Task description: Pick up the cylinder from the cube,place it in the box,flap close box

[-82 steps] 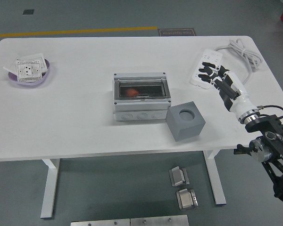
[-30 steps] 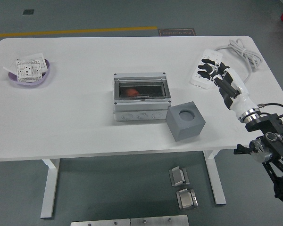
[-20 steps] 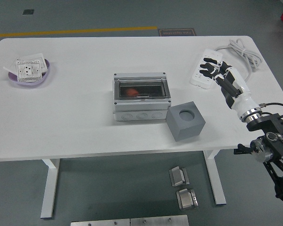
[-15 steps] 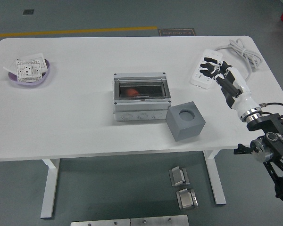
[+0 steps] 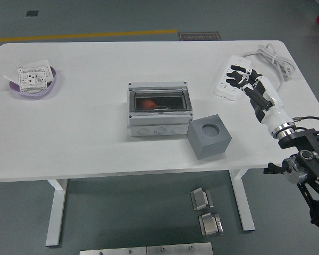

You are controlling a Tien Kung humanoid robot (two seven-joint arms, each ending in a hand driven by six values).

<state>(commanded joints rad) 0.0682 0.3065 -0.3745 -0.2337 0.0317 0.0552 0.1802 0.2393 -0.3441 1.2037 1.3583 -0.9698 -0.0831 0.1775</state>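
Right hand [image 5: 243,82] fingers spread, empty, over power strip [image 5: 231,78], box [image 5: 159,108] lid closed, cylinder [image 5: 148,103] inside, cube [image 5: 209,136] adjacent, bench [image 5: 85,138].

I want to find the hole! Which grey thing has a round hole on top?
The dark grey cube near the table's front edge. The lighter grey box beside it has a see-through lid instead.

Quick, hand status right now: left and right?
Left hand: not in view.
Right hand: open, fingers spread, holding nothing, above the white power strip at the table's right side.
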